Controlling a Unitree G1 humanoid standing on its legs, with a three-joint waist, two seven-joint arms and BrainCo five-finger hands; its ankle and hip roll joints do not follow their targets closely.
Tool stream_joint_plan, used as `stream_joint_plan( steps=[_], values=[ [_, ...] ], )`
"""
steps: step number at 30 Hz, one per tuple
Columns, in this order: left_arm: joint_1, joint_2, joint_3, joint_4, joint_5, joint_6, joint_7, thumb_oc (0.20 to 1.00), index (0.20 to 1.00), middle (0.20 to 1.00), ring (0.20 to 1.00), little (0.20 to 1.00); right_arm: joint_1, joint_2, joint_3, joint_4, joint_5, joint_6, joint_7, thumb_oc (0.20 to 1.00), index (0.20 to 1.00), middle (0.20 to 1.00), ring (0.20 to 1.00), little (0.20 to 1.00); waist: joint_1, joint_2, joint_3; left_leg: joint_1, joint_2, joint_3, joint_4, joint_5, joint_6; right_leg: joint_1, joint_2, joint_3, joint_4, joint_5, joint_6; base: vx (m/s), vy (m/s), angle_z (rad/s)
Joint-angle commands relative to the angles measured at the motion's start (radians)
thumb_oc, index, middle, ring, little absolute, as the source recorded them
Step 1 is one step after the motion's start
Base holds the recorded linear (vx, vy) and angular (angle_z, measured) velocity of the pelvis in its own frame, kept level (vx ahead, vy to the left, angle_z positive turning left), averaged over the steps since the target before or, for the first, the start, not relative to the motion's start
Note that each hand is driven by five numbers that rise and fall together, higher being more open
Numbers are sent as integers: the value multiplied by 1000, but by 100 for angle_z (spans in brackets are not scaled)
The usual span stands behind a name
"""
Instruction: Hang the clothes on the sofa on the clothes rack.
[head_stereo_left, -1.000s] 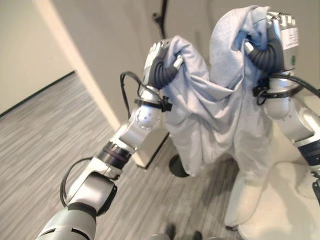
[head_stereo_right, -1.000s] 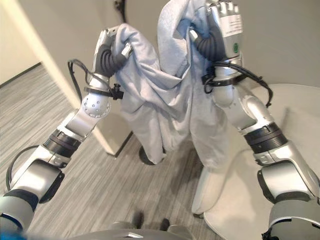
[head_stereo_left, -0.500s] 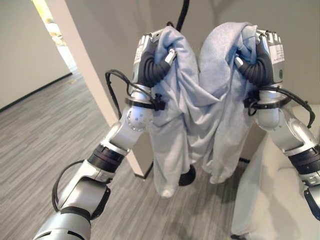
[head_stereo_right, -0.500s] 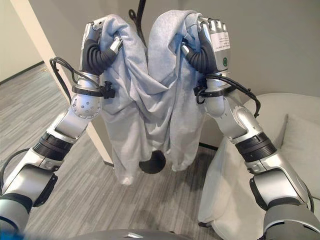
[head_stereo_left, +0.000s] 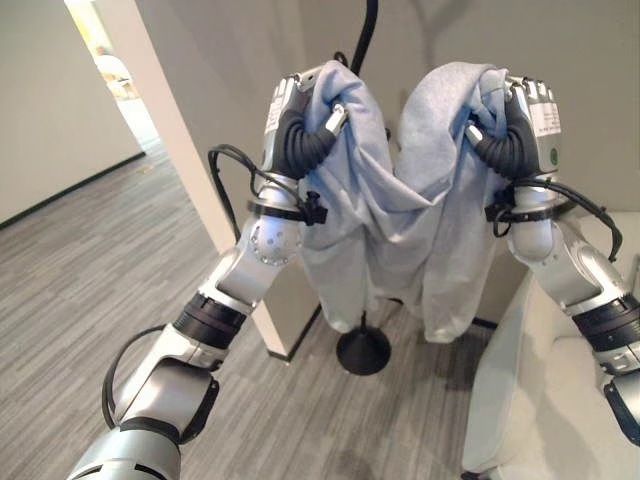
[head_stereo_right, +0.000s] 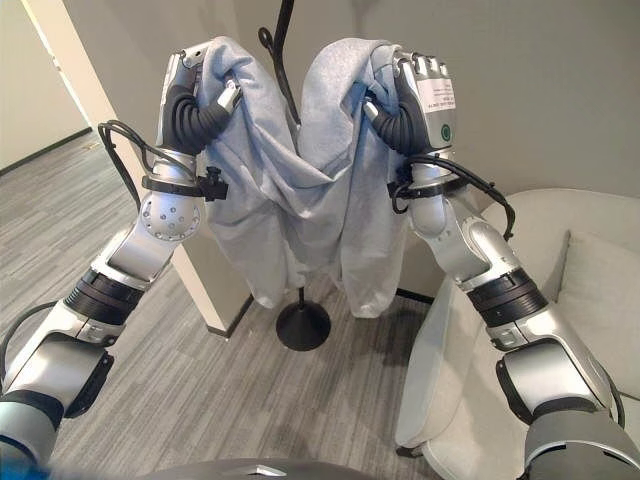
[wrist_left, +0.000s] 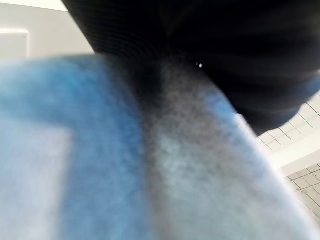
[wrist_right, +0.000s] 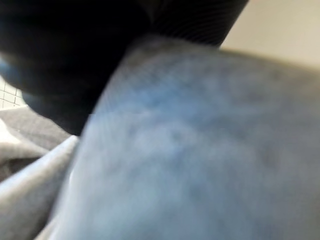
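In the left eye view the grey garment (head_stereo_left: 400, 220) now hangs clear above the rack's round base (head_stereo_left: 363, 351), which it part-covered half a second ago; the left hand (head_stereo_left: 300, 125) and right hand (head_stereo_left: 520, 125) stay curled into its top corners. In the right eye view the pole (head_stereo_right: 283, 40) vanishes behind the cloth, beside the sofa (head_stereo_right: 520, 420). Both wrist views give mostly blurred fabric.

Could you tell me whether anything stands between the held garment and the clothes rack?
Nothing visible does. The left hand and right hand hold the grey garment up, spread directly before the black clothes rack, whose pole rises behind the cloth.
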Motion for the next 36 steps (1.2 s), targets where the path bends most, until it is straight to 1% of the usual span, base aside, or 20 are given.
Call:
stream_joint_plan(
  steps=[1, 7, 14, 15, 16, 17, 18, 20, 21, 22, 24, 25, 26, 27, 28, 30, 32, 34, 35, 36],
  values=[
    [-25, 22, 27, 20, 9, -9, 20, 200, 200, 200, 200, 200, 11, 18, -67, -6, -24, -9, -23, 200, 200, 200, 200, 200, 11, -55, -80, -80, -1, 0, 8, 7, -22, 99, -75, -39, 15, -120, 95, 35, 4, -2],
    [-24, 32, 29, 19, 7, -10, 27, 200, 200, 200, 200, 200, -4, 22, -62, -4, -25, -8, -25, 200, 200, 200, 200, 200, 13, -53, -79, -76, -6, 2, 8, -6, -8, 105, -88, -44, 28, -120, 105, 38, 34, -4],
    [-43, 38, 27, 24, 9, -8, 35, 200, 200, 200, 200, 200, -26, 24, -64, -1, -31, 2, -16, 200, 200, 200, 200, 200, 18, -44, -55, -50, -23, -5, 9, -29, 23, 35, -115, -34, 233, -143, 130, 29, 100, -2],
    [-52, 36, 25, 25, 9, -6, 36, 200, 200, 200, 200, 200, -32, 21, -72, -6, -36, 7, -15, 200, 200, 200, 200, 200, 12, -41, -37, -35, -37, -17, 12, -34, 40, -12, -126, -20, 358, -82, 139, -11, 151, -4],
    [-58, 37, 25, 26, 11, -6, 37, 200, 200, 200, 200, 200, -37, 21, -74, -7, -40, 8, -17, 200, 200, 200, 200, 200, 7, -39, -26, -28, -44, -23, 14, -35, 49, -37, -133, -10, 424, -39, 139, -22, 153, -2],
    [-60, 38, 26, 27, 11, -6, 38, 200, 200, 200, 200, 200, -39, 21, -74, -7, -40, 9, -17, 200, 200, 200, 200, 200, 9, -41, -25, -31, -47, -21, 14, -34, 50, -49, -136, -5, 441, -44, 141, -55, 166, 2],
    [-74, 35, 18, 30, 12, -3, 41, 200, 200, 200, 200, 200, -56, 30, -72, 0, -36, 11, -27, 200, 200, 200, 200, 200, -1, -34, 1, -18, -54, -35, 16, -32, 67, -105, -138, 8, 572, 39, 129, -63, 152, 11],
    [-77, 36, 22, 29, 18, -2, 41, 200, 200, 200, 200, 200, -63, 39, -72, 9, -34, 7, -37, 200, 200, 200, 200, 200, -2, -23, 18, -16, -44, -49, 19, -29, 75, -169, -129, 20, 691, 13, 105, -18, 115, -3],
    [-78, 35, 22, 30, 21, -2, 37, 200, 200, 200, 200, 200, -63, 40, -72, 13, -36, 2, -38, 200, 200, 200, 200, 200, -2, -22, 17, -16, -42, -51, 20, -32, 73, -183, -129, 22, 713, -10, 101, 72, 20, 8],
    [-78, 35, 24, 31, 23, -3, 33, 200, 200, 200, 200, 200, -60, 42, -73, 18, -37, -2, -35, 200, 200, 200, 200, 200, 1, -21, 13, -11, -38, -52, 20, -38, 69, -197, -144, 18, 713, -28, 98, 123, -23, 31],
    [-81, 36, 29, 34, 21, -5, 29, 200, 200, 200, 200, 200, -68, 45, -69, 21, -33, -4, -28, 200, 200, 200, 200, 200, 11, -24, 4, -5, -28, -50, 18, -54, 58, -209, -179, -10, 615, -75, 91, 147, -75, 18],
    [-83, 35, 31, 32, 19, -7, 27, 200, 200, 200, 200, 200, -73, 48, -69, 21, -30, -3, -26, 200, 200, 200, 200, 200, 14, -23, 3, -2, -23, -51, 17, -63, 50, -206, -193, -30, 546, -83, 93, 112, -68, -1],
    [-84, 35, 31, 32, 18, -7, 27, 200, 200, 200, 200, 200, -74, 48, -70, 21, -29, -3, -25, 200, 200, 200, 200, 200, 12, -21, 2, -2, -20, -53, 17, -64, 49, -198, -191, -35, 534, -80, 92, 128, -92, -14],
    [-85, 33, 31, 34, 16, -7, 28, 200, 200, 200, 200, 200, -79, 51, -70, 17, -30, -4, -25, 200, 200, 200, 200, 200, 12, -24, 5, 10, -18, -56, 14, -77, 41, -214, -194, -57, 416, -71, 104, 186, -146, -30],
    [-83, 31, 39, 31, 19, -6, 34, 200, 200, 200, 200, 200, -81, 50, -76, 13, -31, -2, -31, 200, 200, 200, 200, 200, 3, -34, 20, 40, -24, -68, 9, -97, 31, -246, -183, -65, 237, -20, 133, 230, -170, -34],
    [-86, 32, 44, 32, 30, -8, 46, 200, 200, 200, 200, 200, -82, 47, -80, 10, -42, 4, -46, 200, 200, 200, 200, 200, -13, -37, 43, 73, -27, -82, 8, -117, 25, -276, -151, -46, 100, 39, 167, 222, -120, -20],
    [-88, 36, 44, 32, 43, -12, 54, 200, 200, 200, 200, 200, -80, 40, -80, 11, -55, 9, -51, 200, 200, 200, 200, 200, -30, -41, 61, 105, -17, -94, 8, -137, 12, -298, -123, -19, 29, 71, 190, 231, -121, 12],
    [-97, 44, 36, 41, 48, -13, 56, 200, 200, 200, 200, 200, -75, 24, -79, 16, -50, 10, -48, 200, 200, 200, 200, 200, -38, -62, 57, 115, -25, -115, 8, -156, 1, -288, -124, 6, 15, 85, 192, 170, -137, 53],
    [-98, 44, 34, 41, 48, -13, 56, 200, 200, 200, 200, 200, -74, 24, -80, 16, -50, 10, -47, 200, 200, 200, 200, 200, -38, -60, 55, 118, -22, -115, 8, -162, 3, -285, -121, 5, 15, 77, 194, 224, -235, 74],
    [-96, 36, 37, 43, 51, -7, 60, 200, 200, 200, 200, 200, -70, 24, -88, 7, -44, 10, -41, 200, 200, 200, 200, 200, -41, -81, 33, 127, -15, -131, 8, -174, -5, -265, -135, -1, 15, 126, 184, 273, -261, 75]
  ],
)
